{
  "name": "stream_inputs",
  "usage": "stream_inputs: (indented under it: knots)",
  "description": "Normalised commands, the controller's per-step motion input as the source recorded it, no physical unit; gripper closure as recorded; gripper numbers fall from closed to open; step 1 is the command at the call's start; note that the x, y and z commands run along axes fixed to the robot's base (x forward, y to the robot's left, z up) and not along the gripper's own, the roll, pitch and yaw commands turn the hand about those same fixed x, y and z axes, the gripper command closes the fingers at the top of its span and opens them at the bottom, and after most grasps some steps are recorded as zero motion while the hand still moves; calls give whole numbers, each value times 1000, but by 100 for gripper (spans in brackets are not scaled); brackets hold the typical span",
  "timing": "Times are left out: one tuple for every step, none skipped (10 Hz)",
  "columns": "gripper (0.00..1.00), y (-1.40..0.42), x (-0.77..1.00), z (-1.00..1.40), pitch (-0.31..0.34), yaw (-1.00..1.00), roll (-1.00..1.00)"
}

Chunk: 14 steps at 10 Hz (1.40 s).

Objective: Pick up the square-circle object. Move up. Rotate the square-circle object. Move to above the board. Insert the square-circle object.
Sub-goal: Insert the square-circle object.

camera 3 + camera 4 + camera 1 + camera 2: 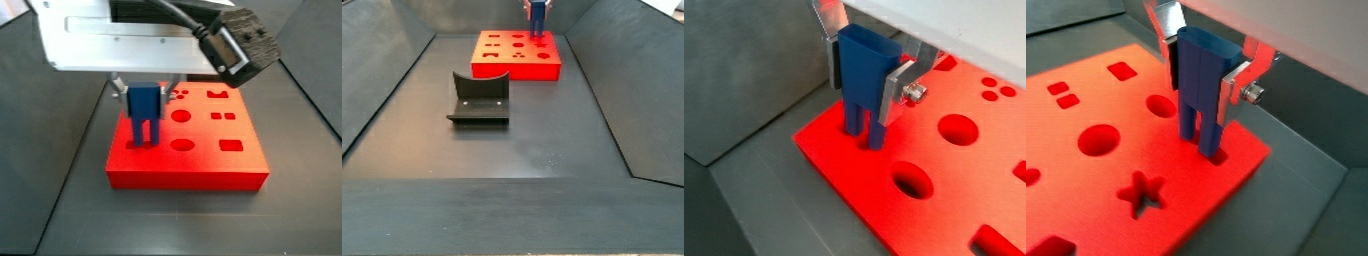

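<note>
A: In the wrist views?
B: Pincer clamped on the square-circle object, silver fingers flat against both sides of the blue piece. Held upright, two lower prongs reaching down to the board near one corner. Same from the opposite wrist angle: pincer gripping the square-circle object, one prong tip at a small cut-out beside the board edge. Star hole close by, round holes further in.

A: From the side cameras?
B: Pincer under the white wrist housing, closed on the square-circle object, standing upright over the board near its left edge. Prongs touching or inside the top face; cannot tell which. Far off, square-circle object at a back corner of the board. Fixture on the dark surface, nearer the camera, apart from the board.
</note>
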Motion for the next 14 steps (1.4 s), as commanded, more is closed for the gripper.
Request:
stream_inputs:
  knots:
    - [100,-109,-166,-97,-20,29,89]
    - [100,-17,0,-223,0,0,77]
    - [100,0,80,-311,0,-11,46]
    - [100,-3,226,-409,0,-257,0]
    - [100,-17,231,-406,0,-326,0]
    - [100,-20,189,-426,0,-340,0]
    - [100,-31,160,-440,0,-334,0]
    - [100,-14,0,-394,0,-289,16]
    - [100,0,-157,-229,0,-157,36]
    - [100,0,-286,-169,0,-31,57]
    - [100,0,-289,-180,0,0,76]
    - [100,0,-317,-254,-26,0,67]
    - [100,0,-109,-369,-33,54,54]
    - [100,-14,0,-534,-64,0,0]
